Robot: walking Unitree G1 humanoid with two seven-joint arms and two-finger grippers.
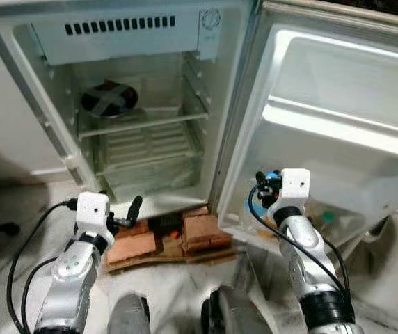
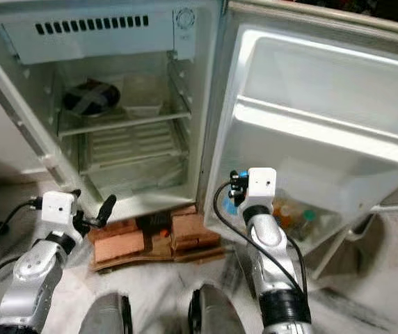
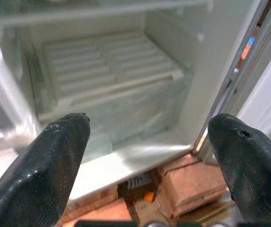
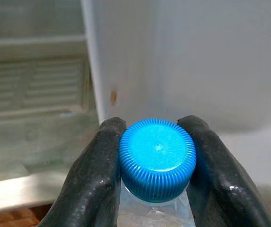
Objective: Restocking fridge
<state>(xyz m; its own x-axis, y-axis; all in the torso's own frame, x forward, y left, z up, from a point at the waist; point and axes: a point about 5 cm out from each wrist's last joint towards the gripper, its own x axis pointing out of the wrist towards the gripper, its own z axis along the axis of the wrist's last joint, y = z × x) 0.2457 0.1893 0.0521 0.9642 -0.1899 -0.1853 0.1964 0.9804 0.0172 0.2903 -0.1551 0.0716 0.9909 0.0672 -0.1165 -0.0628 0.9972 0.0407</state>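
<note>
I see the fridge (image 2: 126,104) open, a dark dish (image 2: 90,96) on its shelf. My right claw (image 2: 235,182) sits by the door (image 2: 324,125); my left claw (image 2: 101,209) hovers over bricks (image 2: 154,240).

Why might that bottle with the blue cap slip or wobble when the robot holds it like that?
The right gripper pinches the bottle just at its blue cap, so the body below may swing. The cap's ridges probably help the black fingers hold on. The clear plastic looks thin, so it is likely squashy, not stiff.
</note>
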